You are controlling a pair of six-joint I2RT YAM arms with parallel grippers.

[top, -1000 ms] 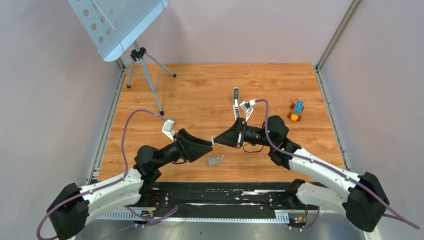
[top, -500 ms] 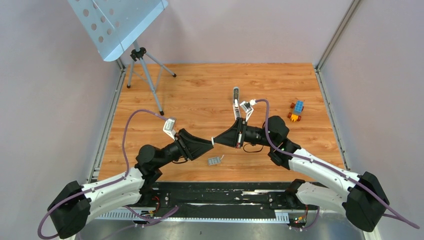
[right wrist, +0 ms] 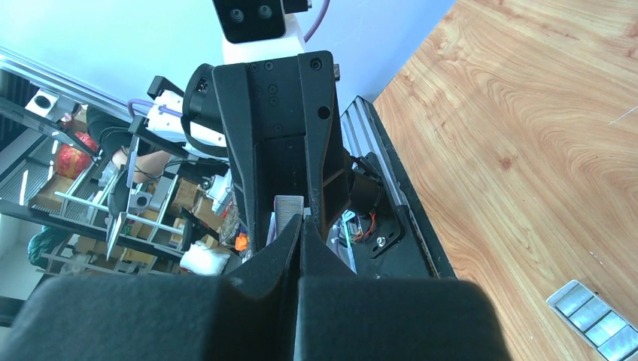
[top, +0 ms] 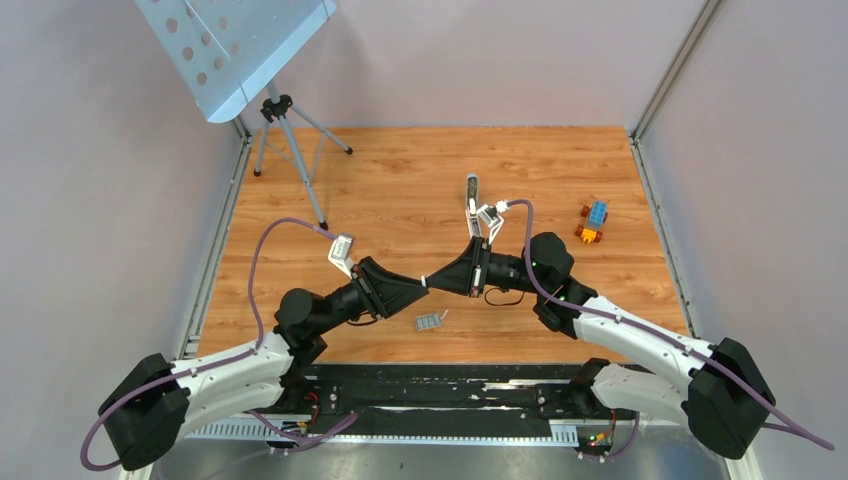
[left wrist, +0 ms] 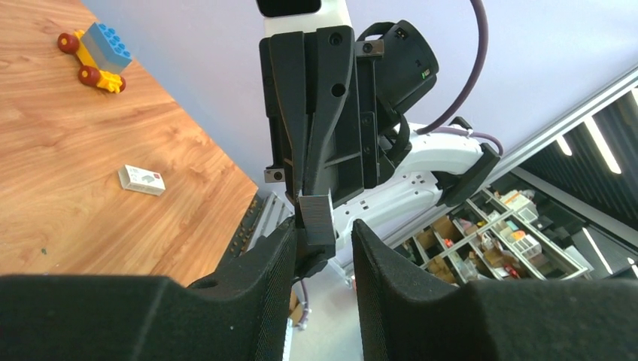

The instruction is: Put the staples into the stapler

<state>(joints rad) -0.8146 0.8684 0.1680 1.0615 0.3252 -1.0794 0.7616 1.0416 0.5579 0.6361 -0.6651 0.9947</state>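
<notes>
My right gripper (right wrist: 301, 222) is shut on a small grey ribbed block of staples (right wrist: 288, 208), which sticks out past its tips. In the left wrist view that same block (left wrist: 316, 219) sits between my left gripper's (left wrist: 323, 235) fingers, close against one pad with a gap to the other, so the left gripper is open. Seen from above, both grippers meet tip to tip (top: 428, 285) above the table's middle. More staples (top: 430, 321) lie flat on the wood just below them. The slim stapler (top: 472, 192) lies farther back, untouched.
A colourful toy-brick block (top: 592, 221) sits at the right of the wooden table (top: 400, 180). A small white box (left wrist: 141, 180) lies on the wood. A tripod with a perforated metal panel (top: 235, 45) stands at the back left.
My left gripper's fingers have narrowed around the held block, and the left arm has edged slightly toward the right gripper. The right gripper has stayed shut.
</notes>
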